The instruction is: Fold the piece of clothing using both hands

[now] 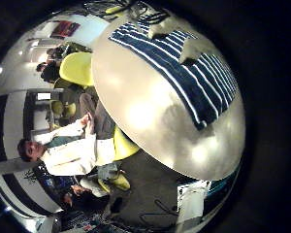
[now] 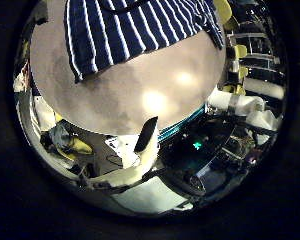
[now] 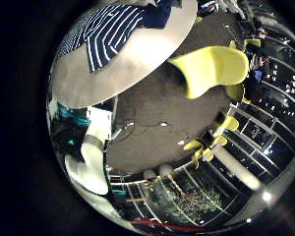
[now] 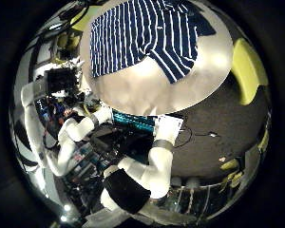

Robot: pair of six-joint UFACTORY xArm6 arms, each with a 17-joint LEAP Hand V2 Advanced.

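A striped short-sleeved shirt (image 4: pixel 142 38) lies spread on a round table (image 4: pixel 152 90), towards one side of it, with a sleeve sticking out towards the bare middle. The left palm views show the same shirt (image 1: pixel 179 63) (image 2: pixel 130 30) large on the table (image 1: pixel 155 116) (image 2: pixel 120 85). In the right little finger side view the shirt (image 3: pixel 113 29) lies near the table's rim (image 3: pixel 118 74). Both palms are well away from the cloth, and nothing touches it. No fingers of either hand show in any view.
Moulded chairs (image 3: pixel 211 69) (image 1: pixel 76 68) (image 4: pixel 245 66) stand on the floor around the table. White robot arm segments (image 4: pixel 147 171) (image 2: pixel 235 100) rise beside the table's edge. Desks and equipment fill the room behind.
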